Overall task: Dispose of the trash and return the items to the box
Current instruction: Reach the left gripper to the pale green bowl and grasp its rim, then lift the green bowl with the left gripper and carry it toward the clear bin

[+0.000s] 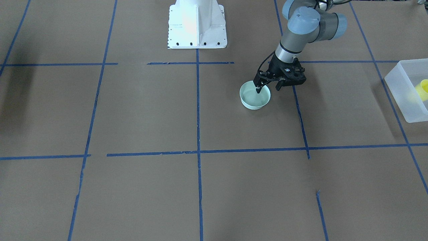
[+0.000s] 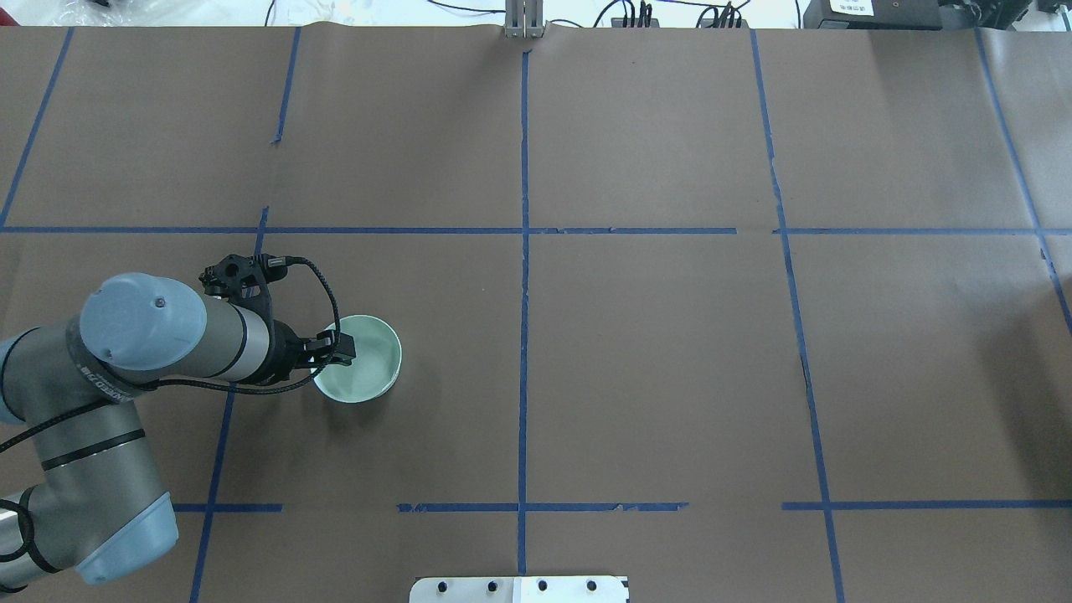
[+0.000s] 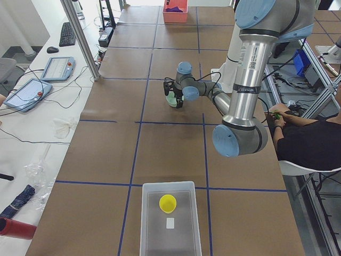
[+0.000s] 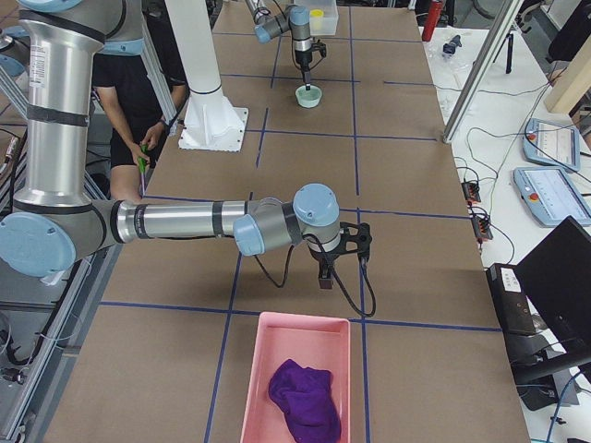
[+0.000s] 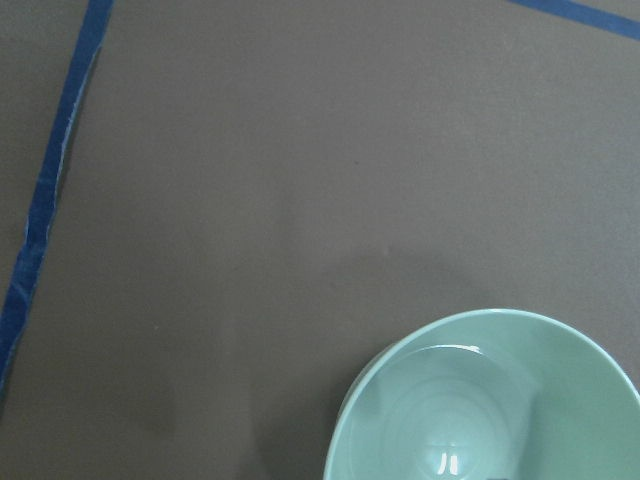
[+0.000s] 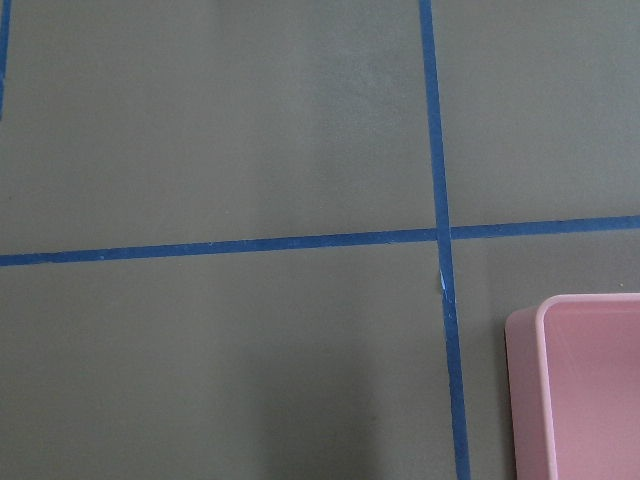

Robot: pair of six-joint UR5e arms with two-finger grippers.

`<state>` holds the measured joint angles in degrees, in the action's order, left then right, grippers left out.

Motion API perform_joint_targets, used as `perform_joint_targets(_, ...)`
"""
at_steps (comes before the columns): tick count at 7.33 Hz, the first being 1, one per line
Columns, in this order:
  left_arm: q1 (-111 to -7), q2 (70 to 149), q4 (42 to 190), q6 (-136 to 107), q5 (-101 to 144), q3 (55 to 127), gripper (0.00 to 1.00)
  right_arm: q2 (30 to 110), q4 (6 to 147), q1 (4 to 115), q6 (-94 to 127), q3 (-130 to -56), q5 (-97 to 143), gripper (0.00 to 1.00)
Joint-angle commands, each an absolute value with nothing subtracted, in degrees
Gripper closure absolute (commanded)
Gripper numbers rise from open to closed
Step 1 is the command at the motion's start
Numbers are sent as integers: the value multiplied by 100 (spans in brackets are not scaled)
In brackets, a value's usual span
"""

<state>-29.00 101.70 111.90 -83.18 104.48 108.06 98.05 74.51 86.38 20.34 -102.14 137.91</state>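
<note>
A pale green bowl (image 1: pixel 254 100) stands on the brown table to the left of the robot base; it also shows in the overhead view (image 2: pixel 368 362) and fills the lower right of the left wrist view (image 5: pixel 480 400). My left gripper (image 1: pixel 268 89) is open and straddles the bowl's rim, one finger inside and one outside. The yellow cup (image 1: pixel 424 87) lies in the translucent white box (image 1: pixel 403 83) at the table's left end, and shows in the exterior left view (image 3: pixel 168 202). My right gripper (image 4: pixel 325 275) hangs over bare table; I cannot tell whether it is open.
A pink tray (image 4: pixel 261 388) with a purple cloth (image 4: pixel 303 399) stands at the table's right end, close to my right gripper; its corner shows in the right wrist view (image 6: pixel 590 390). The white robot base (image 1: pixel 197 25) stands at the table's near-robot edge. A person sits beside the table (image 3: pixel 303 138).
</note>
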Motion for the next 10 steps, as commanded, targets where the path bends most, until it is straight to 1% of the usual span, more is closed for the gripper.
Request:
perform_joint_targets(1,-2874,10178,11188,-8323,10415,10749,43,9800,7453,8622,2030,-10213,13790,0)
perform_joint_targets(2,-2874,10195,11188,-8323,10415,10671,56,9800,7453,8622,2004,-10222,13790,0)
perform_joint_targets(3,-2874,10195,11188,-8323,10415,10635,62,9809,7453,8622,1969,-10222,13790,0)
perform_joint_targets(5,-2874,10204,11188,-8323,10415,10565,64,9809,7453,8622,1960,-10230,13790,0)
perform_joint_targets(6,-2874,10204,11188,-8323,10415,10564,75,9817,7453,8622,1960,-10230,13790,0)
perform_joint_targets(7,-2874,10265,11188,-8323,10415,10564,94,9809,7453,8622,1951,-10230,13781,0)
perform_joint_targets(8,-2891,10266,11180,-8323,10424,10643,100,9817,7453,8622,1951,-10230,13773,0)
perform_joint_targets(10,-3031,10170,11136,-8315,10459,11028,100,9861,7471,8622,1942,-10222,13737,0)
